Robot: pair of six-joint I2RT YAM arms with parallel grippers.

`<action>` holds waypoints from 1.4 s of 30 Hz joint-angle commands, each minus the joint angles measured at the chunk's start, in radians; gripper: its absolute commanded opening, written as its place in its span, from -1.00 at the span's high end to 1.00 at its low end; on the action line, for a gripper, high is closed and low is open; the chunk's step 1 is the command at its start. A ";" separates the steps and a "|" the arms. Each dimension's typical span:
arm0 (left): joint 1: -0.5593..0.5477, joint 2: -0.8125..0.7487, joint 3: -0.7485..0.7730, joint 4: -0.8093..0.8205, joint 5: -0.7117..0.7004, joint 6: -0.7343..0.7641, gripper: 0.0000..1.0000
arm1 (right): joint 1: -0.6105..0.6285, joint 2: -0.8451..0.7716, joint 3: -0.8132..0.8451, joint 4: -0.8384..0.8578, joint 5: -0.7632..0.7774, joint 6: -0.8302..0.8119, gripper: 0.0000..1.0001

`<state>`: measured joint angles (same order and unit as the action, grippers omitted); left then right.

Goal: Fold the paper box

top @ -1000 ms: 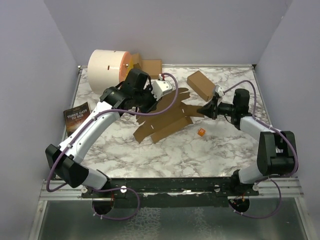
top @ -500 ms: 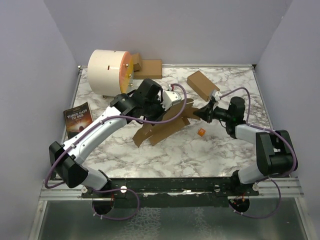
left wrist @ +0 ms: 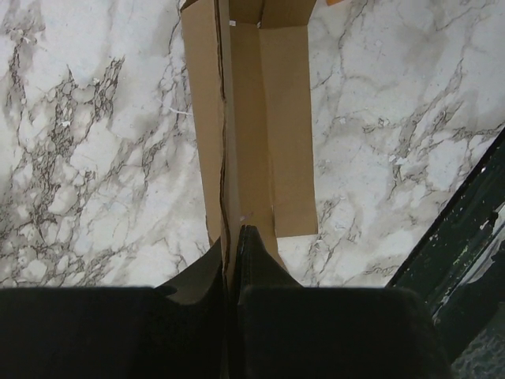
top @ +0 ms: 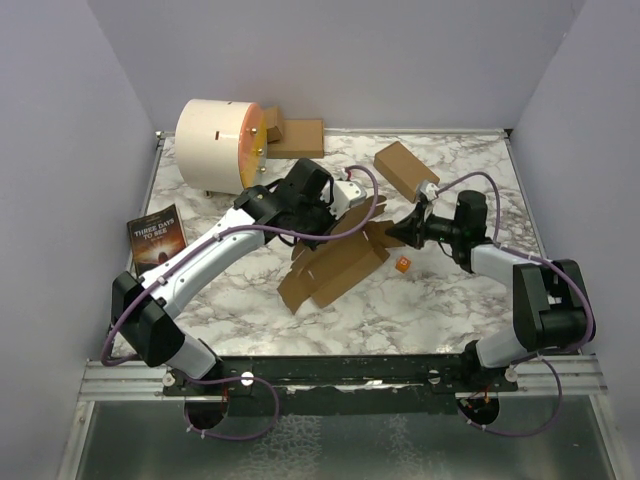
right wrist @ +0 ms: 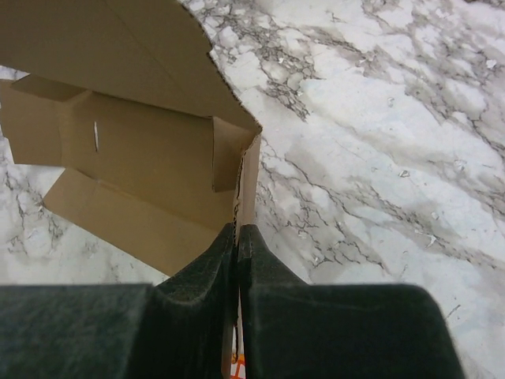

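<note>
The paper box [top: 335, 266], plain brown die-cut cardboard, lies partly folded in the middle of the marble table, its flaps raised. My left gripper [top: 352, 212] is at its far edge. In the left wrist view that gripper [left wrist: 233, 235] is shut on a thin upright wall of the paper box [left wrist: 268, 118]. My right gripper [top: 392, 234] meets the box's right end. The right wrist view shows this gripper [right wrist: 237, 230] shut on the edge of an end flap of the paper box [right wrist: 142, 154], with the open inside panels to its left.
A second brown carton [top: 405, 168] lies at the back right. A small orange cube [top: 402, 264] sits just right of the box. A large white and orange cylinder [top: 215, 143] and cardboard pieces [top: 298, 135] stand at the back left. A book [top: 153, 236] lies at the left edge.
My left arm has swung right and nearer with the cardboard in its grip. The flat sheet has drawn together into a raised, partly folded shape. My right gripper has shifted slightly left.
</note>
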<state>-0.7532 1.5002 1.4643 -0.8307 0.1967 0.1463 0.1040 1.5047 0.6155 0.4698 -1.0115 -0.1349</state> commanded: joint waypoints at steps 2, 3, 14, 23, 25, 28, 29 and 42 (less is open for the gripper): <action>-0.001 -0.007 0.019 0.031 -0.069 -0.003 1.00 | 0.006 -0.025 0.029 -0.138 -0.053 -0.098 0.97; 0.006 -0.009 0.024 0.037 -0.085 0.003 1.00 | 0.011 -0.025 0.029 -0.117 -0.047 -0.080 0.98; 0.052 -0.020 0.181 0.000 -0.270 0.232 1.00 | 0.159 0.078 0.012 0.439 0.221 0.234 0.98; 0.046 -0.095 0.102 0.009 -0.285 0.266 1.00 | 0.253 0.274 0.016 0.700 0.480 0.438 0.98; 0.042 -0.112 0.044 0.024 -0.272 0.265 1.00 | 0.256 0.291 0.001 0.715 0.495 0.437 0.98; 0.038 -0.130 -0.028 0.053 -0.237 0.247 1.00 | 0.256 0.303 -0.005 0.693 0.495 0.435 0.98; 0.035 -0.132 -0.043 0.061 -0.224 0.240 1.00 | 0.257 0.305 -0.007 0.683 0.493 0.442 0.98; 0.001 -0.143 -0.149 0.111 -0.138 0.164 1.00 | 0.257 0.309 -0.073 0.626 0.431 0.448 0.98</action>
<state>-0.7345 1.3949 1.3453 -0.7784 -0.0288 0.3546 0.3569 1.7996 0.5686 1.1080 -0.5636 0.3103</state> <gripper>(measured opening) 0.018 0.018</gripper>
